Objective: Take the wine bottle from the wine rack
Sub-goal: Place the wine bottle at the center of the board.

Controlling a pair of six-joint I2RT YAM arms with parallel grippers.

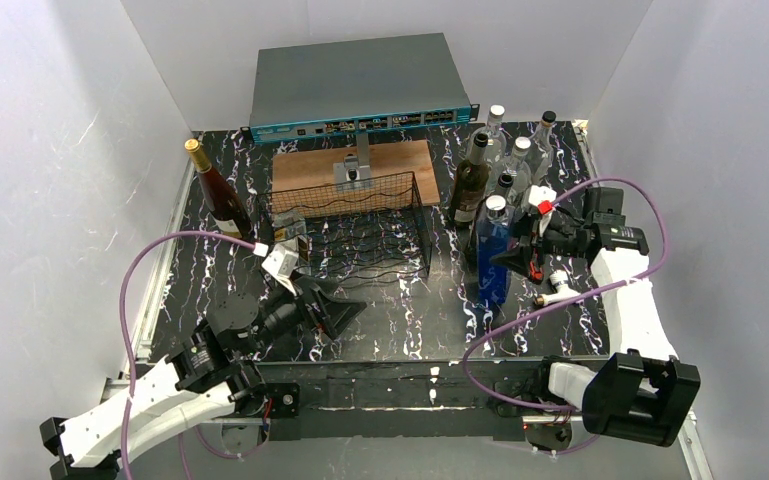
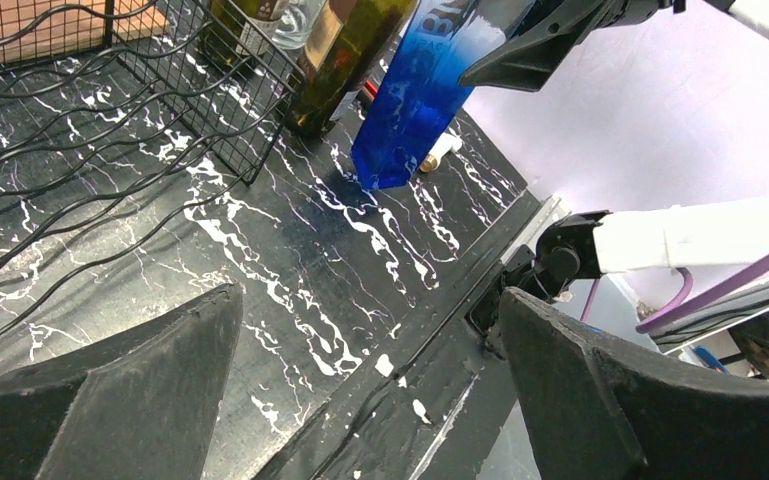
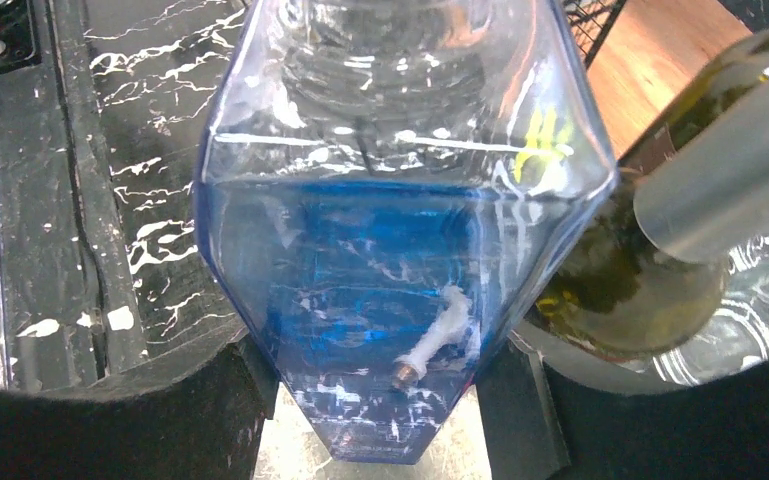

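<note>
- Two grippers in view; only the right gripper [image 1: 512, 256] is loaded. It is clamped on the blue wine bottle [image 1: 493, 262] from the bottle's right side, at mid-body.
- The right wrist view shows the bottle [image 3: 390, 280] filling the frame, with a dark finger [image 3: 160, 410] against each lower side. Contact is firm on both.
- The bottle is off the wine rack [image 1: 360, 225]. It stands upright just right of the rack's right end and does not touch it.
- In the left wrist view the bottle's base [image 2: 380, 170] is at or just above the table [image 1: 400, 320]. I cannot tell whether it rests there.
- The bottle is clear at the top, blue lower down, with a white cap.
- The left gripper [image 1: 345, 308] has its jaws spread wide and holds nothing. It sits low over the table, near the rack's front edge, pointing right.
- The left wrist view agrees: both fingers [image 2: 110, 400] are well apart with bare marbled tabletop between them.
- The rack is black wire mesh with wavy cradles, at table centre. The wooden board [image 1: 310, 168] is right behind it.
- A grey network switch [image 1: 355, 75] sits behind the board against the back wall.
- A cluster of bottles [image 1: 510, 160] stands behind the blue one. An olive-green bottle [image 1: 470, 180] is the closest of these to the rack.
- A dark bottle with a gold cap [image 1: 218, 195] stands alone left of the rack.
- A small white peg [image 1: 557, 290] lies on the table right of the blue bottle, under the right arm.
</note>
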